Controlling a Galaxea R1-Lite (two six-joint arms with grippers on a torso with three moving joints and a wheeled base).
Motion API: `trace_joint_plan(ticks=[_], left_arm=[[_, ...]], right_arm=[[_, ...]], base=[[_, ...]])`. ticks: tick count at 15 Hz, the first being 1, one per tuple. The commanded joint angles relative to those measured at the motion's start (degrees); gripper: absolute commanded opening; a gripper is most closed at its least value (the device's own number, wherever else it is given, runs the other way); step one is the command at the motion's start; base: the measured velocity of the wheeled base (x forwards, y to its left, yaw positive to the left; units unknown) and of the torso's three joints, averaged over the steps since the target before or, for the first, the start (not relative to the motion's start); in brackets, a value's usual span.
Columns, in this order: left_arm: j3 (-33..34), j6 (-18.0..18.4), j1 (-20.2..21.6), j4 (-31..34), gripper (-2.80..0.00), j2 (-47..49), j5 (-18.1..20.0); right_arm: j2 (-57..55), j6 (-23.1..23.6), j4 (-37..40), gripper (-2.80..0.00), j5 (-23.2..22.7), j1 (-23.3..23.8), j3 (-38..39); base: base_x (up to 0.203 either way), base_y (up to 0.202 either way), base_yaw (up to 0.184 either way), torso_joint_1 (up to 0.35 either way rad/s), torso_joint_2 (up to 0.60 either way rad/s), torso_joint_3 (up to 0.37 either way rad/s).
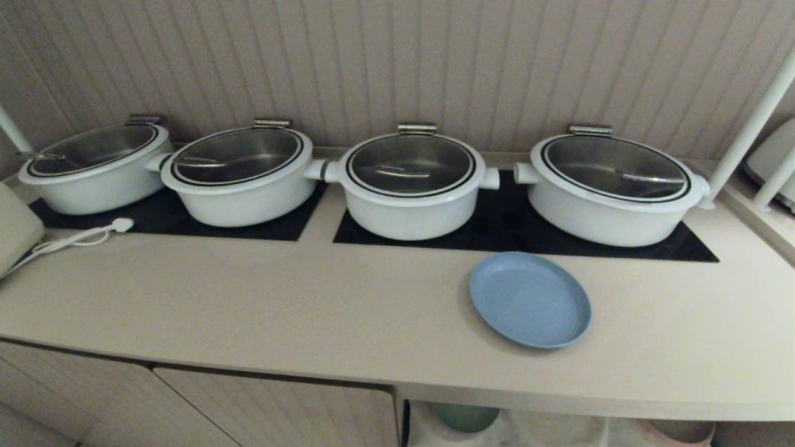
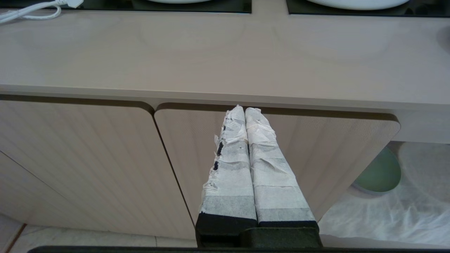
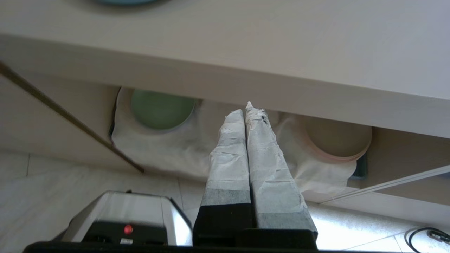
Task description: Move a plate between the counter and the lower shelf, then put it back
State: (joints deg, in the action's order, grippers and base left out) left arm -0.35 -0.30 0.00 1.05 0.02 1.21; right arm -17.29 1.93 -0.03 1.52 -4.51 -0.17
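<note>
The light blue plate lies flat on the beige counter, just in front of the right hob panel. A sliver of the plate shows in the right wrist view. Neither arm appears in the head view. My right gripper is shut and empty, hanging below the counter's front edge before the lower shelf, whose white cloth carries a green plate and a pale pink plate. My left gripper is shut and empty in front of a cabinet door.
Several white lidded pots stand on the black hob panels behind the plate. A white cable and plug lie at the counter's left. White poles rise at the right. The robot's base sits low by the right gripper.
</note>
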Motion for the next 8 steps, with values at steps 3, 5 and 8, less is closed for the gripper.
trace_joint_plan(ticks=[3, 5, 8], left_arm=[[0.0, 0.0, 0.0, 0.0, -2.80, 0.0, 0.0], [0.0, 0.0, 0.0, 0.0, -2.80, 0.0, 0.0], [0.0, 0.0, 0.0, 0.0, -2.80, 0.0, 0.0]], right_arm=[[5.5, 1.1, -0.2, -2.80, -0.2, 5.0, 0.2], [9.8, 1.3, -0.2, -2.80, -0.6, 4.6, 0.2], [16.1, 1.4, -0.2, -2.80, -0.8, 4.6, 0.2]], base=[[0.000, 0.000, 0.000, 0.000, 0.00, 0.000], [0.000, 0.000, 0.000, 0.000, 0.00, 0.000], [0.000, 0.000, 0.000, 0.000, 0.00, 0.000]])
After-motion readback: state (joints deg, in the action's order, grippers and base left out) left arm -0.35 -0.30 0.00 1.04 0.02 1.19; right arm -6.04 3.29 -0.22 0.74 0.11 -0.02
